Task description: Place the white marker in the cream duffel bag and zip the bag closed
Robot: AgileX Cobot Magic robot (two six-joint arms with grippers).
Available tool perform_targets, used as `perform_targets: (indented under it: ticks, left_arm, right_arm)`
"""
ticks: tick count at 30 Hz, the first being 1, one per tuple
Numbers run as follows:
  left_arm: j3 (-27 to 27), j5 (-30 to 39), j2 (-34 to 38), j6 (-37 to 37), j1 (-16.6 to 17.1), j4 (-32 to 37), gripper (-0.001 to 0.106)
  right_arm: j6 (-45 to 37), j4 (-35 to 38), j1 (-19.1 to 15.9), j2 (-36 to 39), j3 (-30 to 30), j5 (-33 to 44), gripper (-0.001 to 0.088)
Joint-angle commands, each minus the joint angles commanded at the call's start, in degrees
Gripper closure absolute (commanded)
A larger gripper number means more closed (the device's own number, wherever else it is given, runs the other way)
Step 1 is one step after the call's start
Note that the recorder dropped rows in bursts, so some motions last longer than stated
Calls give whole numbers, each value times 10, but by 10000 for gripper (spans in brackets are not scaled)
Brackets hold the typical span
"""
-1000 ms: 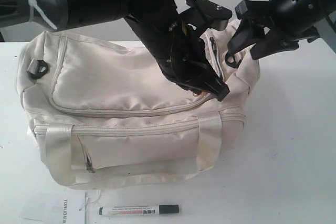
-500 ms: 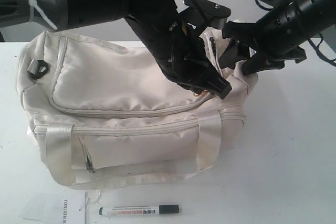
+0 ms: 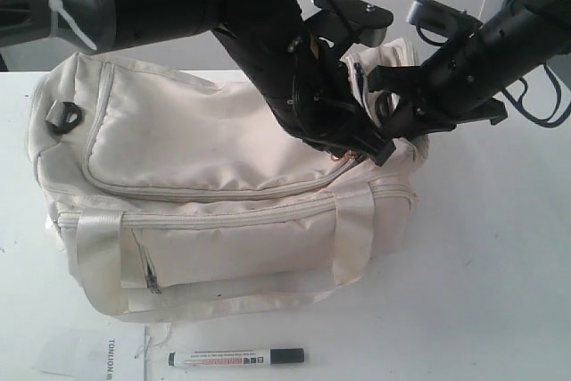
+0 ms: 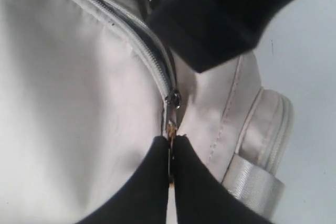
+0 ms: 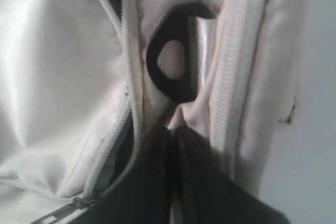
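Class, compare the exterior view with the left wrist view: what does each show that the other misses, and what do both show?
Only the exterior view: the white marker lying on the table, apart from the cream duffel bag, and the right gripper at the bag's end. Only the left wrist view: how the zip pull sits pinched in closed jaws. Both: the bag and the left gripper.

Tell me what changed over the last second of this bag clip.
The right gripper came down, open, from above the right end of the cream duffel bag and shut on a fold of its fabric beside the dark ring. Unchanged: the left gripper pinching the zip pull, and the white marker lying on the table in front of the bag.
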Motion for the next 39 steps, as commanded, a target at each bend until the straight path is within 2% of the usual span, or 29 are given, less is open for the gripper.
perform_targets:
  ticks: [4,15,19,21,27,29,32,35,39]
  left_arm:
    - [0,-1,-14,6,0,0,1053]
    - [0,49,-40,16,0,-2,1053]
    - [0,49,-42,25,0,-2,1053]
    - [0,49,-42,25,0,-2,1053]
    - [0,37,-42,25,0,-2,1053]
    - [0,35,-42,25,0,-2,1053]
    - [0,34,-42,25,0,-2,1053]
    - [0,32,-42,25,0,-2,1053]
    - [0,27,-42,6,0,-2,1053]
  right_arm:
    - [-2,-1,0,-5,0,-2,868]
    - [-11,-5,-1,-24,0,-11,868]
    - [11,-5,-1,-29,-4,-5,862]
    - [11,-5,-1,-40,-12,9,805]
    - [19,-2,-18,-79,-43,59,497]
    - [20,2,-22,-87,-47,71,434]
    - [20,38,-22,-86,-47,89,383]
    - [19,102,-16,-69,-45,107,376]
    - [20,97,12,-47,-45,85,376]
